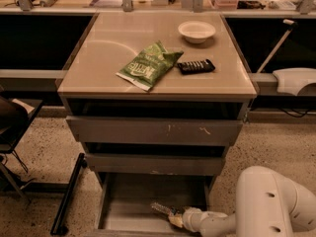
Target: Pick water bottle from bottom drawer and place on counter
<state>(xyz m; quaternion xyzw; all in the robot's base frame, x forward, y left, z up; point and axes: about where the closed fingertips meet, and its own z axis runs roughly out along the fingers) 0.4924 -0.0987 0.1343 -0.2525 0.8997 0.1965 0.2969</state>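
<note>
Bulbous white arm (pixel 269 209) (dark holes) tapering to pale claw (pixel 174 217).

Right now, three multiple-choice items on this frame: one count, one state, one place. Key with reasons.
1. How many things lie on the counter?
A. two
B. three
C. five

2. The bottom drawer is:
A. pulled open
B. pushed shut
C. taken out of the cabinet

3. Where is the water bottle?
A. on the counter
B. in the bottom drawer, between the fingers of the hand
C. on the floor beside the cabinet

Key:
1 B: a white bowl, a green bag and a black bar are all that sits on top.
2 A: its grey floor is exposed at the foot of the cabinet.
3 B: the bottle is in the drawer, between the fingers of the hand reaching in low from the right.
</note>
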